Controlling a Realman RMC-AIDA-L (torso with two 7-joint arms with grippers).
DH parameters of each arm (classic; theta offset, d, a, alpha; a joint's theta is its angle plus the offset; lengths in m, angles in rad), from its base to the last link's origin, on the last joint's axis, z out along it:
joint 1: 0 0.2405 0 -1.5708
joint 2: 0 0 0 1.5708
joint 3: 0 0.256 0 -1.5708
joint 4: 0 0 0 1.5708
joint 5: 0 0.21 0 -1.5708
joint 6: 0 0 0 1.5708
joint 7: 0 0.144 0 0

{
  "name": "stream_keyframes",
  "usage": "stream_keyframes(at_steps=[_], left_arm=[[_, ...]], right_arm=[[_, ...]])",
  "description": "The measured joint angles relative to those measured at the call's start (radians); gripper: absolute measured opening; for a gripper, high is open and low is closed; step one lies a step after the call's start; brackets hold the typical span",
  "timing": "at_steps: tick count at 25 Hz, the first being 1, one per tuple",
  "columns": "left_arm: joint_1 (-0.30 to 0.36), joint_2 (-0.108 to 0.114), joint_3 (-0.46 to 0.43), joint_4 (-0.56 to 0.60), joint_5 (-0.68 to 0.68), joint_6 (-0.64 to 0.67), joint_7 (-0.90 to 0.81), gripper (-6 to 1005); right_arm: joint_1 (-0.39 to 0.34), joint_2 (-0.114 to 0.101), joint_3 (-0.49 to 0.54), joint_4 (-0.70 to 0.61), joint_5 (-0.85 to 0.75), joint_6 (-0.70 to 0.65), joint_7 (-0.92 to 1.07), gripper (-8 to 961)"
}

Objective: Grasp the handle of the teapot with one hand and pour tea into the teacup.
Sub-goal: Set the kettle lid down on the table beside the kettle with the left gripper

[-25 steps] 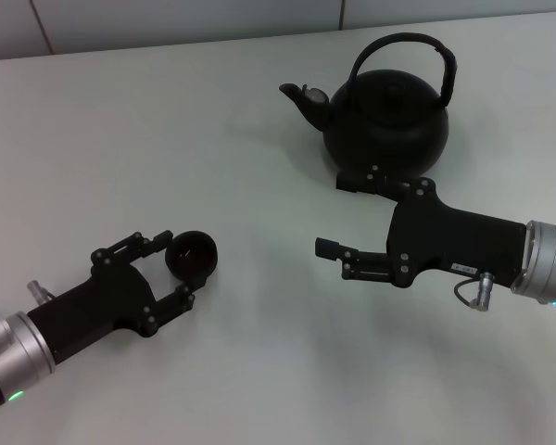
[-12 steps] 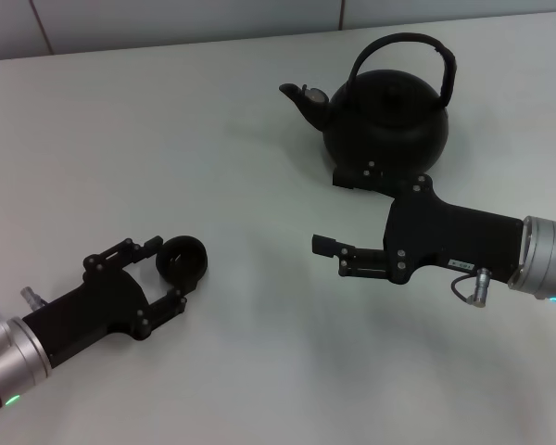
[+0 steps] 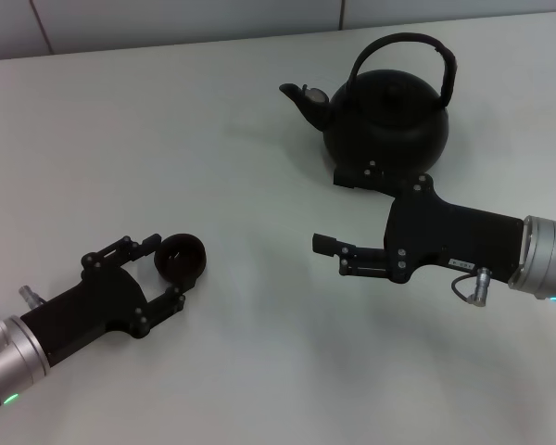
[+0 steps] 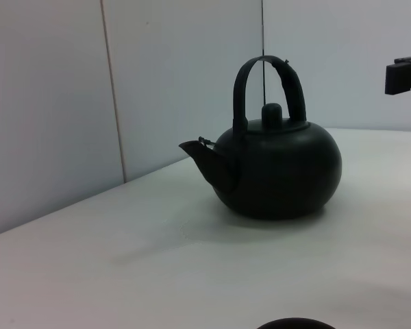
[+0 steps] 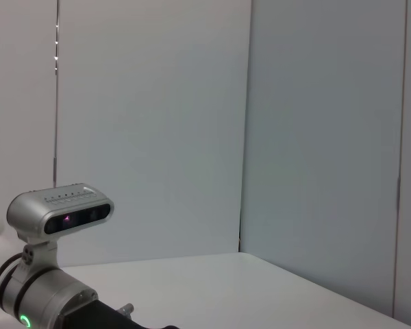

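Two grippers are seen: left gripper [image 3: 163,269] around the teacup [image 3: 181,259] near the front-left corner; right gripper [image 3: 338,213] spread open before the teapot [image 3: 385,119] by the far edge. Its handle [image 3: 417,44] should be approached from above.

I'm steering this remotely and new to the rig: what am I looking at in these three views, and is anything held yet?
It is a two-armed robot at a white table. The head view looks down from above. The left wrist view looks across the table at the teapot. The right wrist view shows mostly wall and the other arm's camera. In the head view, the left gripper has fingers either side of the small teacup. The right gripper is open just in front of the teapot, below its arched handle. Nothing is lifted, but the left gripper is most likely holding the teacup.
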Motion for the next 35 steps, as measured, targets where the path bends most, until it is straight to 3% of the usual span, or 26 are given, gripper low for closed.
stream_keyframes(at_steps=[17, 31, 35], left_arm=[[0.0, 0.004, 0.01, 0.002, 0.006, 0.02, -0.01, 732], [0.009, 0.007, 0.02, 0.025, 0.007, 0.046, -0.043, 847], [0.064, 0.012, 0.035, 0.091, 0.008, 0.095, -0.088, 859]], right_arm=[[0.0, 0.0, 0.0, -0.001, 0.0, 0.0, 0.004, 827], [0.0, 0.002, -0.001, 0.002, 0.0, 0.0, 0.002, 829], [-0.001, 0.002, -0.002, 0.002, 0.0, 0.0, 0.001, 827]])
